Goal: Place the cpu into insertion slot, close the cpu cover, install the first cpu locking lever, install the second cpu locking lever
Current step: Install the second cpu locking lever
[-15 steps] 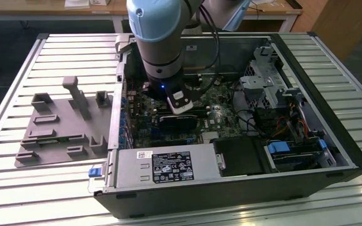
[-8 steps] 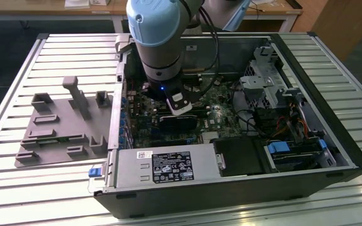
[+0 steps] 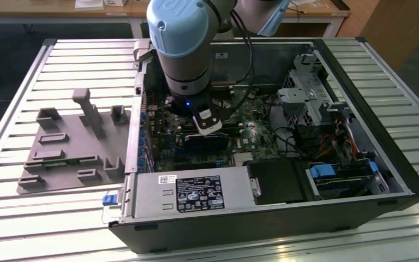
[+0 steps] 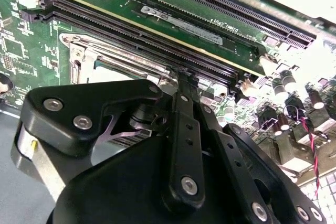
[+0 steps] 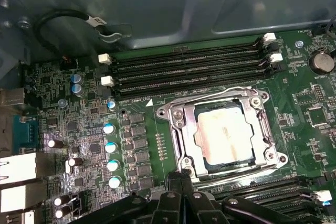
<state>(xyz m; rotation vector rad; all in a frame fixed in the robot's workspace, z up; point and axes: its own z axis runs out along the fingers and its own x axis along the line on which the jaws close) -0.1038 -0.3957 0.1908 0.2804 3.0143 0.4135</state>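
Note:
The cpu (image 5: 226, 132), a silver-grey square chip, lies in the insertion slot (image 5: 164, 113) on the green motherboard (image 3: 257, 136). The silvery cpu cover (image 5: 181, 127) is folded flat around it, its cut-out showing the chip's top. Thin wire levers run along two opposite sides of the socket (image 5: 242, 167) (image 5: 210, 94). My gripper (image 5: 181, 178) is shut, its black fingertips pressed together at the socket's corner by one lever's end. In the second wrist view the gripper (image 4: 185, 77) hides much of the socket (image 4: 79, 56). In the exterior view the gripper (image 3: 208, 129) reaches down into the open computer case.
Long black memory slots (image 5: 184, 66) flank the socket on both sides. Upright capacitors (image 5: 109, 146) stand near it. The case walls (image 3: 370, 109), a power supply (image 3: 187, 194) and drive bays (image 3: 340, 169) hem in the board. A grey fixture tray (image 3: 71, 144) lies on the slatted table.

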